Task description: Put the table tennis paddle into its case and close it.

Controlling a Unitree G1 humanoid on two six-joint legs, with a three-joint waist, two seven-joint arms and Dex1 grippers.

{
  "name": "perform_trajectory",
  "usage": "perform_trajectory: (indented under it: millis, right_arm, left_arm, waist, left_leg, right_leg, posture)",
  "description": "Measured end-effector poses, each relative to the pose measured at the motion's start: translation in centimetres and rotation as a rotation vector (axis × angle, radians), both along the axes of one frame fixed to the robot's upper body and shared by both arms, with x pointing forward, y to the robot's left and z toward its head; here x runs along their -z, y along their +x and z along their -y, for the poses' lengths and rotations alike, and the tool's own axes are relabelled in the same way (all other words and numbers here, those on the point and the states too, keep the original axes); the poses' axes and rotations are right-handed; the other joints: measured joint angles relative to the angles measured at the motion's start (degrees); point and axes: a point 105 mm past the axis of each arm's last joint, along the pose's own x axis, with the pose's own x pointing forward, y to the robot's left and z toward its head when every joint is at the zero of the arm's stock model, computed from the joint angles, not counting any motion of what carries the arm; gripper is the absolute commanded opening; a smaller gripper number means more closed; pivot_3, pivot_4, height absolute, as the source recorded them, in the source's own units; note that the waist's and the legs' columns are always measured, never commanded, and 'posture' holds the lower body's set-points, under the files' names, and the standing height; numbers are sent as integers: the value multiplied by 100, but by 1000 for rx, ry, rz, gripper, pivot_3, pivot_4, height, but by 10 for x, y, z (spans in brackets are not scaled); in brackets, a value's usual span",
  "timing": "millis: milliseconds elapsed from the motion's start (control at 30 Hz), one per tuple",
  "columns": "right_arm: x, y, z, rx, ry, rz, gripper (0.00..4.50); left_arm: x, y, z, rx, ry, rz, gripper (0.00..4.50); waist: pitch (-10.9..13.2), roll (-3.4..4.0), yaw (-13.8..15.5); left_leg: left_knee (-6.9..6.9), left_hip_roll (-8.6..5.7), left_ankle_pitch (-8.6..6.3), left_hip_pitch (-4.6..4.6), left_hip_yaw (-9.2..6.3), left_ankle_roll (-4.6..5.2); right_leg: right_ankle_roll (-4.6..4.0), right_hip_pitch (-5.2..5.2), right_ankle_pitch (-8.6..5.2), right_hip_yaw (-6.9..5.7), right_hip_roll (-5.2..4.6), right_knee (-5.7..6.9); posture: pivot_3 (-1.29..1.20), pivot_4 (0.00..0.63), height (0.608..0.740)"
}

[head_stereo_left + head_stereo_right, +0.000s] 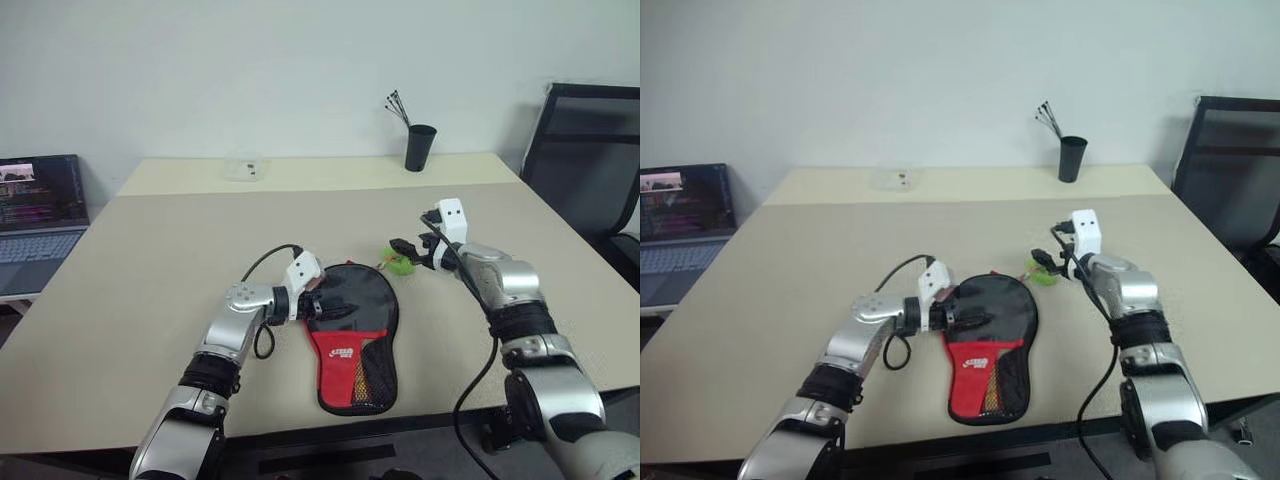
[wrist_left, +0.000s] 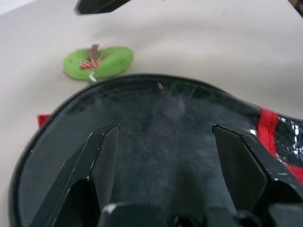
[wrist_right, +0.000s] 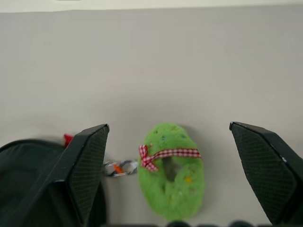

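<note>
The black case (image 1: 365,300) lies flat near the table's front edge, its red handle-end panel (image 1: 345,352) towards me. The table tennis paddle is hidden. My left gripper (image 1: 330,308) is open, its fingers spread over the left side of the case's round part (image 2: 180,113); whether they touch the fabric I cannot tell. A green felt charm (image 3: 173,170) with a red checked bow hangs by a small clip from the case's far rim. My right gripper (image 1: 403,250) is open just above and behind that charm, which lies between its fingers (image 3: 87,161) in the right wrist view.
A laptop (image 1: 40,215) stands off the table's left side. A black cup with sticks (image 1: 420,147) and a small clear box (image 1: 245,167) sit at the far edge. A black chair (image 1: 590,160) is at the right.
</note>
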Motion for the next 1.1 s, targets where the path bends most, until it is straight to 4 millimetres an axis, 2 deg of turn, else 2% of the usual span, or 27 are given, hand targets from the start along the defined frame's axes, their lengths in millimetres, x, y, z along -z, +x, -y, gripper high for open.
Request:
perform_trajectory:
  millis: [133, 400, 567, 600, 667, 1000, 1033, 1100]
  right_arm:
    - [12, 7, -5, 19, 10, -29, 4500]
    - [36, 5, -12, 12, -36, -71, 4500]
    - [40, 5, -14, 3, -80, -65, 4500]
    - [41, 5, -15, 2, -85, -62, 4118]
    - [41, 5, -15, 2, -87, -59, 3631]
    - [40, 5, -20, -10, -96, -45, 211]
    - [39, 6, -20, -11, -103, -39, 16]
    - [39, 6, -21, -18, -127, -29, 16]
  left_arm:
    - [1, 0, 1, 3, 8, -1, 3397]
    - [3, -1, 1, -1, 13, -4, 3397]
    - [7, -1, 1, -10, 13, -12, 3397]
    - [7, -1, 1, -10, 13, -12, 3455]
    - [8, -2, 2, -7, 15, -13, 3455]
    - [12, 1, 12, 65, 98, 20, 3455]
    - [13, 3, 13, 75, 117, 26, 3455]
    - [15, 5, 14, 90, 131, 30, 3455]
  waist:
    - [2, 3, -1]
    - [5, 8, -4]
    - [6, 10, -3]
    - [6, 10, -4]
    - [6, 10, -4]
    - [6, 10, -2]
    - [5, 10, -3]
    - [5, 11, -7]
  left_leg:
    - [-1, 0, 0, 0, -1, 1]
    - [0, 2, 0, 4, -2, 0]
    - [0, 2, 0, 4, -2, 0]
    - [0, 2, 0, 4, -2, 0]
    - [0, 2, 0, 4, -3, 0]
    - [4, 1, 0, 6, -1, 0]
    - [4, 1, 0, 8, 0, 1]
    - [4, 1, 0, 9, 0, 1]
  right_leg:
    - [0, 1, 0, 0, -3, -1]
    - [0, 0, 0, 1, -2, 6]
    - [0, 0, 0, 0, -2, 6]
    - [0, 0, 0, 1, -2, 7]
    - [0, 0, 0, 0, -2, 7]
    - [1, 1, 0, 0, -2, 8]
    - [2, 2, -1, 1, -2, 9]
    - [3, 3, -1, 1, -2, 9]
  posture:
    - [0, 150, 740]
    - [0, 150, 740]
    - [0, 150, 740]
    - [0, 150, 740]
    - [0, 150, 740]
    - [0, 150, 740]
    - [0, 150, 740]
    - [0, 150, 740]
